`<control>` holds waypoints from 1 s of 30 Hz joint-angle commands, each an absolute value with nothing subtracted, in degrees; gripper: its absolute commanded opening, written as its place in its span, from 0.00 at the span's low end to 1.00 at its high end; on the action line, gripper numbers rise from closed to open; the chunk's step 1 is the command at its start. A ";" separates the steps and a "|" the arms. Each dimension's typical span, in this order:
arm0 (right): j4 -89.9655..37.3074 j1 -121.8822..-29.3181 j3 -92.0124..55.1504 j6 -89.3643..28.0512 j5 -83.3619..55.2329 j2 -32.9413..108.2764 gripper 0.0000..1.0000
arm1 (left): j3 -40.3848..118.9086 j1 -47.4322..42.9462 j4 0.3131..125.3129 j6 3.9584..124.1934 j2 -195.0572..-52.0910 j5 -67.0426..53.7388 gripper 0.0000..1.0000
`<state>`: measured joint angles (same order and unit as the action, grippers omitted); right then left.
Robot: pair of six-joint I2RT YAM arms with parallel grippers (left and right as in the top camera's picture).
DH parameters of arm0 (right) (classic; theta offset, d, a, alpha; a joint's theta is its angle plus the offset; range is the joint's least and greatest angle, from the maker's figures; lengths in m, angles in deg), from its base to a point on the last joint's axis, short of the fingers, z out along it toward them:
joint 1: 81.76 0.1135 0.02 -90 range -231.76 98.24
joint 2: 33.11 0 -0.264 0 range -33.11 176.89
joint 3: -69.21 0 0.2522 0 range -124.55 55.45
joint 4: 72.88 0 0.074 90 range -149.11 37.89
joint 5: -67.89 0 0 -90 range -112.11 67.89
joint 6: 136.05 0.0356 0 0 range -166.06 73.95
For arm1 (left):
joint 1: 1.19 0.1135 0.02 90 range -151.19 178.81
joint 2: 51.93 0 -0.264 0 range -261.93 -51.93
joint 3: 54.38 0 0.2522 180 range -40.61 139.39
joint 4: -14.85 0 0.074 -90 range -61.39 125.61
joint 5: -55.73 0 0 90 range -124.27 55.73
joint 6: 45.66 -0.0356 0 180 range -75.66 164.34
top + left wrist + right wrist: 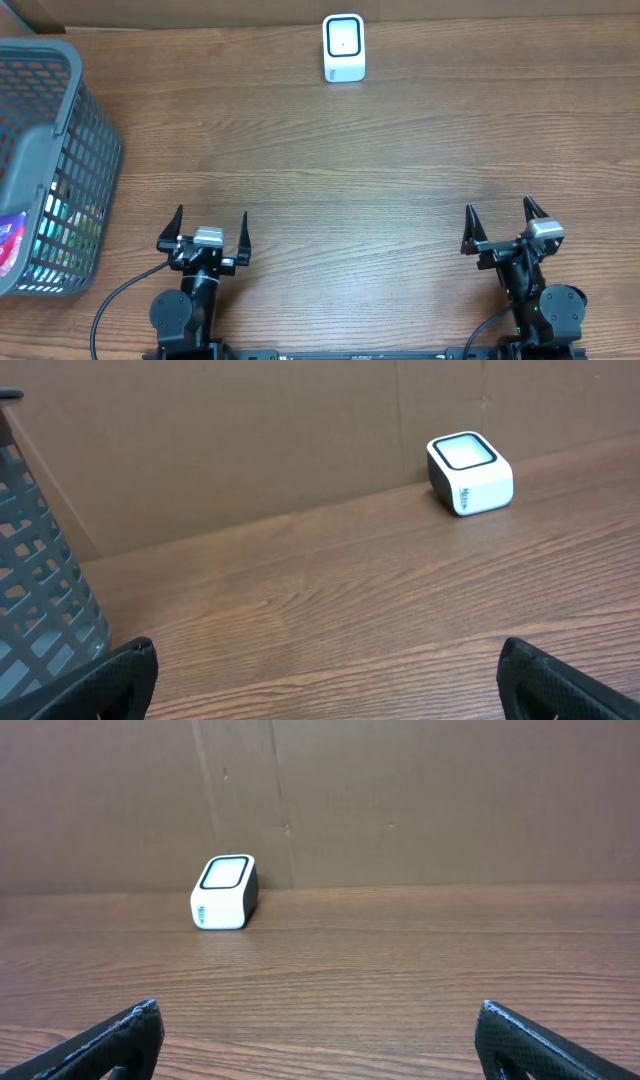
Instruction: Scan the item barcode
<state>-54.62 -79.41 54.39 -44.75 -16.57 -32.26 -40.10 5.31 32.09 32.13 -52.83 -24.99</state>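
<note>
Wood grain runs bare across the table (330,170) from overhead. The white scanner (343,47) stands at the far edge, roughly midway between my arms, window up, I judge so that either arm can bring an item over it. The grey mesh basket (60,150) sits at the far left, and coloured packets (12,240) show inside it, one purple. That is where the thing to scan lies, nearest my left gripper (208,232). My right gripper (505,228) rests low on the opposite side, well apart from everything. Both are spread wide and hold nothing.

From my left wrist, the dark fingertips (120,680) sit at the bottom corners of the frame with only table between them, so the jaws stand fully apart and touch nothing. The basket wall rises at the left, and the scanner is far ahead to the right against the cardboard wall (250,440).

From my right wrist, the picture is much the same: fingertips wide at both corners, nothing between them, the scanner ahead and left. No item is picked yet, so reaching into the basket looks like the first step.
</note>
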 commanded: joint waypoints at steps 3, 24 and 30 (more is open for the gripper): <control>-54.93 -79.15 55.00 -44.78 -16.92 -32.83 1.00 | -40.30 5.53 32.20 32.74 -52.62 -24.33 1.00; -55.85 -79.22 50.32 -39.60 -11.23 -32.81 1.00 | -34.70 5.55 30.10 45.16 -53.73 -25.65 1.00; -55.85 -79.22 43.44 -39.62 -10.45 -32.81 1.00 | -22.40 5.55 33.16 45.14 -62.87 -25.67 1.00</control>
<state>-55.19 -79.41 48.83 -40.23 -11.74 -32.26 -29.92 5.31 32.29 42.99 -58.15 -25.27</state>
